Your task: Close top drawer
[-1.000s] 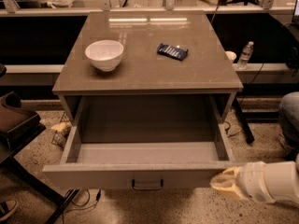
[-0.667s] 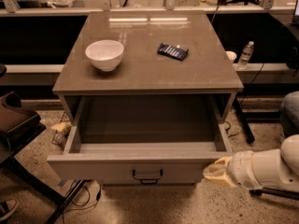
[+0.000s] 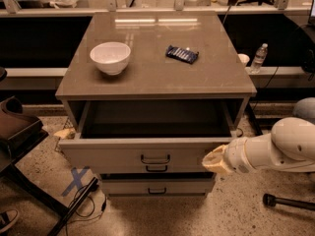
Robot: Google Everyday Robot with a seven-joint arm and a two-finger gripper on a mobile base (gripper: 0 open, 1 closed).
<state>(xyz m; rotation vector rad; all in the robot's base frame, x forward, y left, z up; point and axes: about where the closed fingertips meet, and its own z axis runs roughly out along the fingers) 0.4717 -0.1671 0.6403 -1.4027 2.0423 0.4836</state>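
The top drawer (image 3: 147, 154) of the grey-brown cabinet stands partly pulled out, its inside dark and empty. Its flat front panel carries a small dark handle (image 3: 155, 160) at the centre. My gripper (image 3: 215, 162) comes in from the right on a white arm and presses against the right end of the drawer's front panel. The two lower drawers (image 3: 157, 186) show below it, closed.
On the cabinet top (image 3: 157, 77) stand a white bowl (image 3: 110, 57) and a dark blue packet (image 3: 181, 54). A dark chair (image 3: 19, 132) is at the left, with cables (image 3: 88, 200) on the floor. A water bottle (image 3: 259, 58) stands at the right behind the cabinet.
The top drawer has slid back into the cabinet by a good part of its length. My gripper has moved with its front panel, toward the cabinet.
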